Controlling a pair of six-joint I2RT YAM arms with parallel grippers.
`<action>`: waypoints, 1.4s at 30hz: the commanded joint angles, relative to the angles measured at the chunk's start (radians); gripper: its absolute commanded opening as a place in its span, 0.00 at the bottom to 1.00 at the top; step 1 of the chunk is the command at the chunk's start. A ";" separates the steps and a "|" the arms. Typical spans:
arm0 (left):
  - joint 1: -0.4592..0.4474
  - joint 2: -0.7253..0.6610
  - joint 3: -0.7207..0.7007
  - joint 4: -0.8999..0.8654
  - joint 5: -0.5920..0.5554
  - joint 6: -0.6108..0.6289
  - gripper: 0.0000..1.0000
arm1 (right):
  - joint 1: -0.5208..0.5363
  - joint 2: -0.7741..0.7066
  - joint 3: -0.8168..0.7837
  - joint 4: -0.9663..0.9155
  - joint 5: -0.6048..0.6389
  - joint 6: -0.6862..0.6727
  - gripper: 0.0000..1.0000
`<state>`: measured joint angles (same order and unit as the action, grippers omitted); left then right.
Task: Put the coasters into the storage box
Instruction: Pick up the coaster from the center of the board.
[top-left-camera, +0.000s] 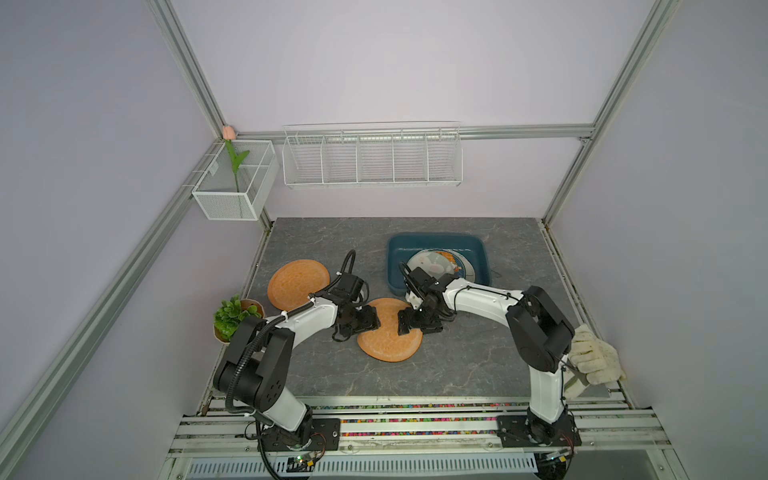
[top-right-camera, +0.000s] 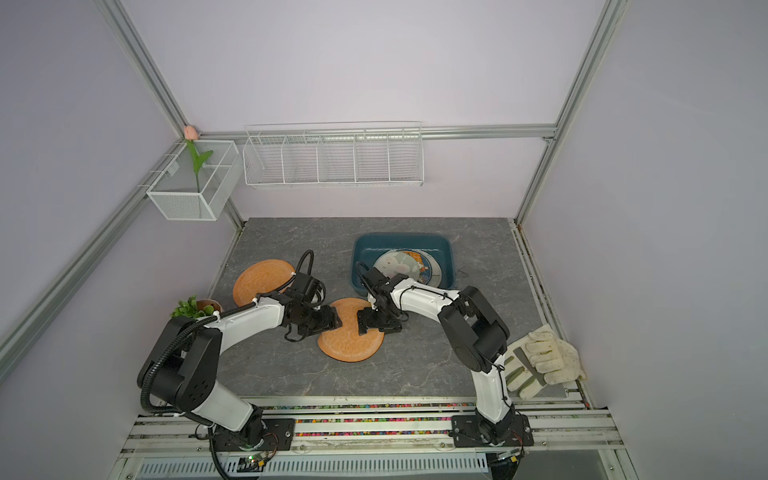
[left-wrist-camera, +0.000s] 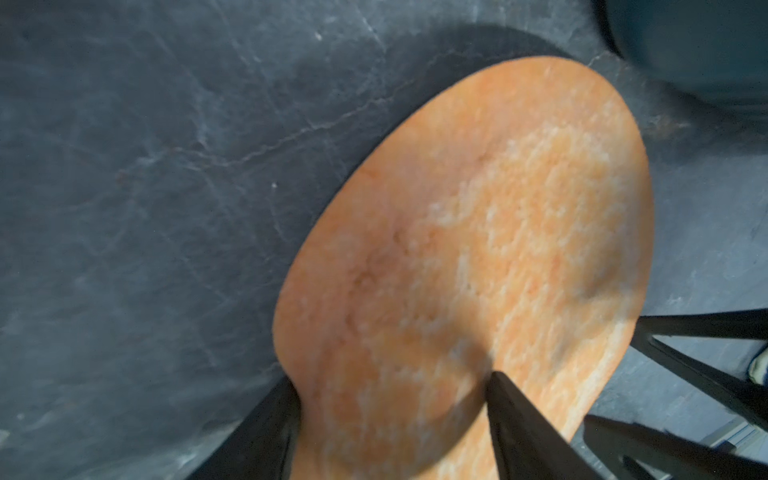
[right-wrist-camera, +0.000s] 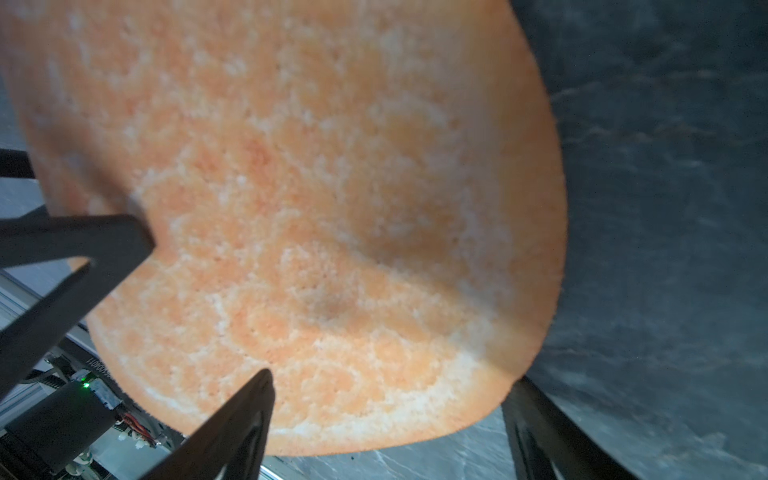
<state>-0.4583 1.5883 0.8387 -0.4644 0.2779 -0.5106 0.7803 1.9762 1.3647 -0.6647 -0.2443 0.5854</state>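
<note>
Two plain orange coasters lie on the grey table in both top views, one at the far left and one nearer the middle. My left gripper and right gripper face each other over the middle coaster from opposite sides. In the left wrist view the left gripper stands open astride the coaster's rim, one finger touching the edge. The right gripper is open too, one finger over the coaster, the other beside it. The teal storage box holds printed coasters.
A small potted plant stands at the table's left edge. White work gloves lie at the right front corner. White wire baskets hang on the back wall, and a mesh basket holds a tulip.
</note>
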 joint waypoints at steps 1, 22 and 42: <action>-0.028 0.057 -0.064 -0.042 0.067 0.007 0.69 | 0.023 0.030 -0.027 0.106 -0.069 0.014 0.86; -0.028 -0.252 -0.017 -0.185 0.041 -0.018 0.00 | -0.043 -0.186 -0.153 0.062 -0.066 0.000 0.98; -0.028 -0.058 0.446 -0.057 0.101 -0.094 0.00 | -0.242 -0.558 -0.302 -0.045 -0.133 -0.043 0.89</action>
<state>-0.4866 1.4784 1.2213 -0.5625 0.3500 -0.5922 0.5537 1.4464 1.0832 -0.6743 -0.3515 0.5575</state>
